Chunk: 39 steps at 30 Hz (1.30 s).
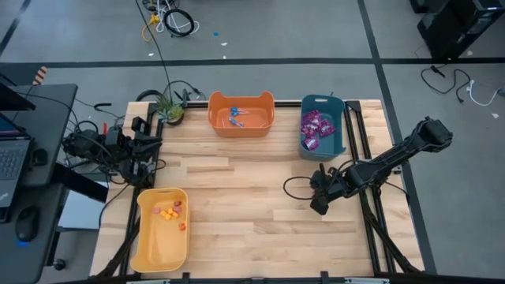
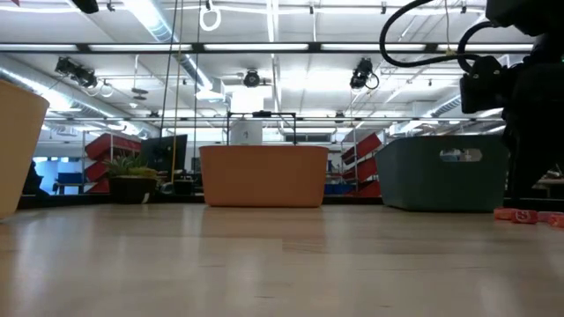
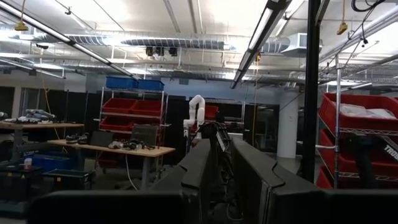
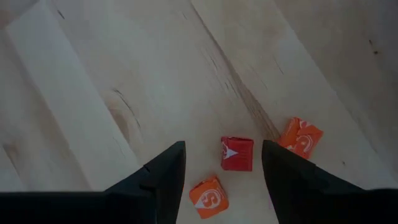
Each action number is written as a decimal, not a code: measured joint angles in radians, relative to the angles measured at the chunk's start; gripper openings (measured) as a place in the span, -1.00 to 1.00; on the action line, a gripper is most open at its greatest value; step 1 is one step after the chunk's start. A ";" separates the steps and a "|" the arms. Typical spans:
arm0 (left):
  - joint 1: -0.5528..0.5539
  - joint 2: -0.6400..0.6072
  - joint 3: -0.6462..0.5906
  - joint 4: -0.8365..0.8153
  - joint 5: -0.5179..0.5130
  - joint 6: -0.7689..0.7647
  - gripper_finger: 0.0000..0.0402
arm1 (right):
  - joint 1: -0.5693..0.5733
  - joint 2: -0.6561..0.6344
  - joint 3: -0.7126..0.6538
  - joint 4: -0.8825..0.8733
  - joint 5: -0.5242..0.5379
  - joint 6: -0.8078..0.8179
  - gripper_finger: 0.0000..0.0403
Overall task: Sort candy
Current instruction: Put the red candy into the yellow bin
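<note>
Between open right end effector (image 4: 224, 163) fingers, red candy (image 4: 237, 154), square

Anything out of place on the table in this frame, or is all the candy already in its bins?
Three small square pieces, a red one and two orange ones, lie loose on the bare wood, though this kind belongs in the yellow bin. The right pincer hangs open over them. Nothing looks spilled or damaged.

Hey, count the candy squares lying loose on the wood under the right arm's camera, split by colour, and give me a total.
Loose on the wooden table, seen in the right wrist view:
Red squares: 1, the red piece between the open jaws of the right gripper
Orange squares: 2, one orange piece near the jaws, another orange piece outside them
Total: 3
</note>
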 joint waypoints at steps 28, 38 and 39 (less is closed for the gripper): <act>0.000 0.000 0.000 0.000 0.000 -0.003 -0.67 | 0.000 0.190 0.005 0.022 -0.012 -0.008 -0.45; 0.000 0.000 0.000 0.000 0.000 -0.003 -0.67 | 0.000 0.197 0.040 0.001 -0.018 -0.028 -0.77; 0.000 0.000 0.000 -0.001 0.000 -0.003 -0.67 | 0.000 0.198 0.047 -0.006 -0.018 -0.031 -0.78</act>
